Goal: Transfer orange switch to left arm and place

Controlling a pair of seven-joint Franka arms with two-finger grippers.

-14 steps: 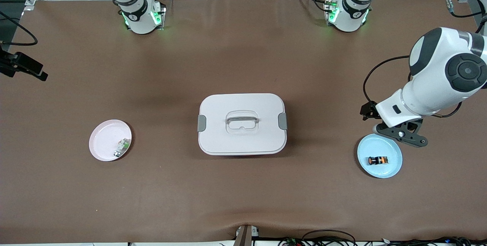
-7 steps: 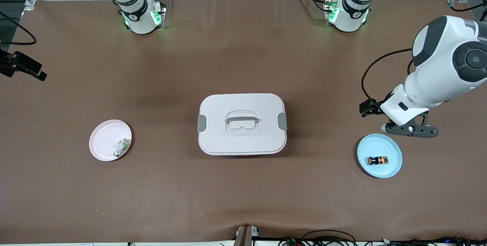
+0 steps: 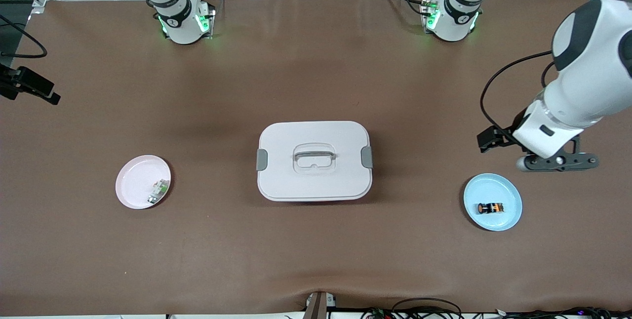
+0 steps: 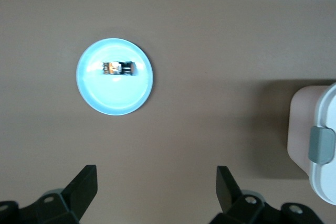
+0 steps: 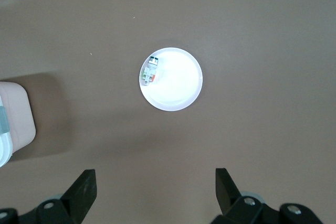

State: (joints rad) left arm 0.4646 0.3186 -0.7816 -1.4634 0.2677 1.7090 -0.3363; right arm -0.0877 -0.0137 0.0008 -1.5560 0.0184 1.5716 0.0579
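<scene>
- The orange switch (image 3: 490,208) lies on its side in the blue plate (image 3: 513,215) at the left arm's end of the bench (image 3: 316,255); its long axis runs along the bench's length
- Left claw (image 3: 558,162): spread wide, empty, over bare bench just beside the plate; the switch sits down and toward the front camera from it, so this arm is the nearer
- Right claw (image 5: 155,192): wide open, empty, high above the pink plate (image 5: 181,90), waiting
- The box (image 3: 314,161) stands between the two plates

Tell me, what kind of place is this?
Probably a robotics lab or test bench: two white arms bolted along a brown-covered table, aluminium framing at a corner, cables along the edge, and a staged layout of a box between two small plates.
</scene>
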